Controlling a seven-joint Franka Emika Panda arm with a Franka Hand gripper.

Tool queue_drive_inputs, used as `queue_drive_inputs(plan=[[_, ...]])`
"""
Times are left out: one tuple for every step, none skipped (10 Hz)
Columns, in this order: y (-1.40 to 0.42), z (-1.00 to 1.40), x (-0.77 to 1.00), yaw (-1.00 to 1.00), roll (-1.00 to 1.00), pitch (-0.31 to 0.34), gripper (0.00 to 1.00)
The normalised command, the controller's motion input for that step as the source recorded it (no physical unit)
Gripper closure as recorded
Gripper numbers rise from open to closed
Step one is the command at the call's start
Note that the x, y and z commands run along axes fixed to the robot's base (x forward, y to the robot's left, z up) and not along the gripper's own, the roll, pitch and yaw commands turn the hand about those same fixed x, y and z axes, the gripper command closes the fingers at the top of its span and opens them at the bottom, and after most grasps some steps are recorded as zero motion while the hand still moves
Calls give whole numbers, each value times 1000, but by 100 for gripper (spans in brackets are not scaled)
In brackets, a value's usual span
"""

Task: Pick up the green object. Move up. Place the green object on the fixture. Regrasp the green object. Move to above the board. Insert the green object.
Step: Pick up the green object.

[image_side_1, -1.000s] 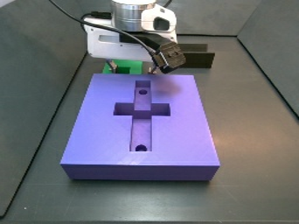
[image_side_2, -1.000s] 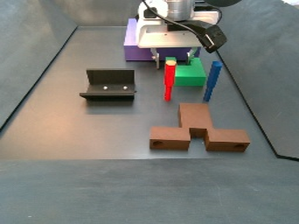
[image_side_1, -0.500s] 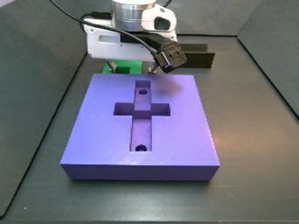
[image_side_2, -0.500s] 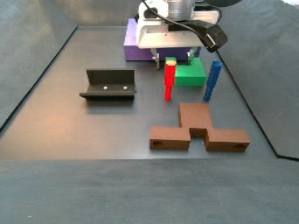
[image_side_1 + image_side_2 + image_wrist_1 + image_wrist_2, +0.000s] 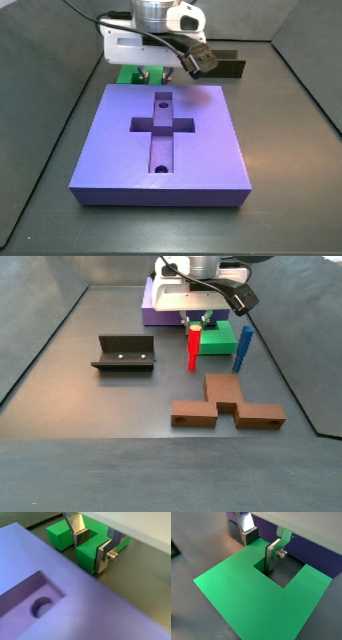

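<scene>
Grey matte floor, gripper (image 5: pixel 260 547) astride glossy (U-notched) green object (image 5: pixel 251 592), purple board (image 5: pixel 166 143)

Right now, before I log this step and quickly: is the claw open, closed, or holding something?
Claw: down at the green piece, one finger in its notch, the other outside one arm; it is clamped.

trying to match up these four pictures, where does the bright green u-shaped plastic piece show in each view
Wrist view: bright green U-shaped plastic piece beside the purple slab, one arm between the gripper fingers.
Wrist view: the piece fills the frame, one finger in its notch.
Side view: the piece peeks out behind the slab, under the gripper.
Side view: the piece sits between the red peg and blue peg.
Shared landmark: the purple slab.
</scene>
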Motion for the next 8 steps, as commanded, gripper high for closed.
queue_drive_inputs(plan=[[0, 0, 0, 0, 0, 0, 100], [0, 0, 0, 0, 0, 0, 100], [0, 0, 0, 0, 0, 0, 100], [0, 0, 0, 0, 0, 0, 100], [0, 0, 0, 0, 0, 0, 100], [0, 0, 0, 0, 0, 0, 100], [0, 0, 0, 0, 0, 0, 100], [0, 0, 0, 0, 0, 0, 100]])
